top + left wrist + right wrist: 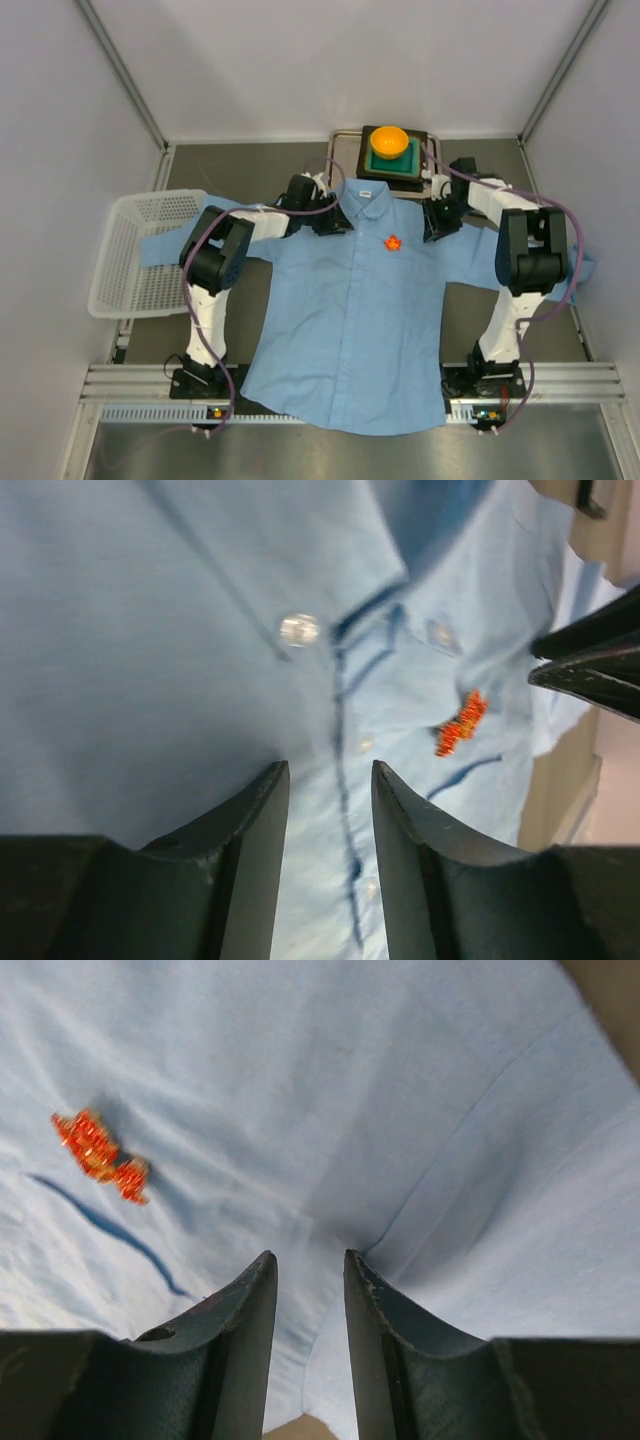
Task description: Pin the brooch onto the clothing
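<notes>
**Placement.** The shirt [345, 330] lies flat and face up, sleeves spread, its collar [368, 197] at the far end. This appears deliberate, giving both arms a taut, open working surface. The brooch [393, 242] sits on the chest panel just below the collar, on the right arm's side of the button line. It rests against the cloth, but whether its pin passes through the fabric cannot be told.

**End effectors.** The left gripper [328, 800] hovers close over the cloth beside the collar on the left arm's side. Its jaws are partly apart, with only shirt fabric visible through the gap, so it holds nothing. The right gripper [308, 1285] stands on the collar's opposite side, likewise partly apart and empty. Creases in the cloth run toward its tips, so it may be pressing there. In my judgement the pair flanks the collar to steady the garment.

**Materials.**
- The shirt is a thin, light blue weave. It is soft and wrinkles readily, and it carries a small glossy clear button [298, 630].
- The brooch is red-orange and leaf-like — small, hard and glittering, with a jagged outline.
- The fingers [255, 830] are dark, smooth and curved, tapering to blunt tips.
- An orange bowl [389, 140] stands just beyond the collar — round, smooth and rigid.
</notes>
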Controlling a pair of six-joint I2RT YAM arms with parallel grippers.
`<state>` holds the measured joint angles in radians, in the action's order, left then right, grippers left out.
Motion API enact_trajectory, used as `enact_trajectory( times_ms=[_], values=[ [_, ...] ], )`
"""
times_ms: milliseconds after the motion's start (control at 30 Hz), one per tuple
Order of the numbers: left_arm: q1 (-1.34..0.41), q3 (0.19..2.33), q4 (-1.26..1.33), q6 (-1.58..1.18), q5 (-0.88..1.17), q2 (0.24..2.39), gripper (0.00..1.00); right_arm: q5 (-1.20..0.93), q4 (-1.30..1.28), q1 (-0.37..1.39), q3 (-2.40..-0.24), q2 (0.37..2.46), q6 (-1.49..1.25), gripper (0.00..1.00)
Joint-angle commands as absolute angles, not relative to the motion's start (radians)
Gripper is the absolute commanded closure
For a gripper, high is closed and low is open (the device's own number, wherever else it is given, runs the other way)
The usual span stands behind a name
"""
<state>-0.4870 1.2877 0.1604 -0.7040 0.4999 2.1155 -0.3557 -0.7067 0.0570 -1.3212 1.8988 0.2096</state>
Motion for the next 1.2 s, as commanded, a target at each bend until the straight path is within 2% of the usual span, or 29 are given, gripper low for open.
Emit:
enact_trajectory(
  times_ms=[0, 300, 433, 567, 600, 633, 733, 800, 933, 1000, 1167],
  values=[
    [-0.411, 1.238, 0.043, -0.649, 0.397, 2.049, 0.58, -0.301, -0.716, 0.058, -1.420, 1.976, 0.255, 0.67],
    [-0.351, 1.126, 0.112, -0.658, 0.393, 2.003, 0.59, -0.242, -0.732, 0.069, -1.604, 2.126, 0.305, 0.67],
    [-0.304, 1.121, 0.144, -0.647, 0.449, 1.962, 0.52, -0.236, -0.736, 0.069, -1.647, 2.145, 0.327, 0.65],
    [-0.269, 1.164, 0.052, -0.458, 0.456, 1.899, 0.45, -0.308, -0.747, 0.069, -1.666, 2.089, 0.328, 0.61],
    [-0.259, 1.172, 0.038, -0.424, 0.456, 1.887, 0.43, -0.316, -0.752, 0.069, -1.673, 2.056, 0.325, 0.59],
    [-0.241, 1.196, 0.017, -0.388, 0.465, 1.862, 0.41, -0.336, -0.770, 0.069, -1.677, 2.040, 0.325, 0.50],
    [-0.215, 1.280, -0.141, -0.229, 0.439, 1.835, 0.33, -0.367, -0.798, 0.071, -1.668, 1.965, 0.328, 0.43],
    [-0.198, 1.322, -0.248, -0.137, 0.436, 1.832, 0.29, -0.376, -0.825, 0.071, -1.648, 1.938, 0.324, 0.42],
    [-0.140, 1.362, -0.305, -0.042, 0.442, 1.796, 0.24, -0.361, -0.867, 0.069, -1.602, 1.895, 0.327, 0.41],
    [-0.138, 1.348, -0.279, -0.019, 0.400, 1.787, 0.25, -0.360, -0.870, 0.071, -1.563, 1.890, 0.325, 0.41],
    [-0.143, 1.376, -0.270, -0.064, 0.530, 1.865, 0.40, -0.311, -0.867, 0.078, -1.543, 1.945, 0.319, 0.46]
  ],
)
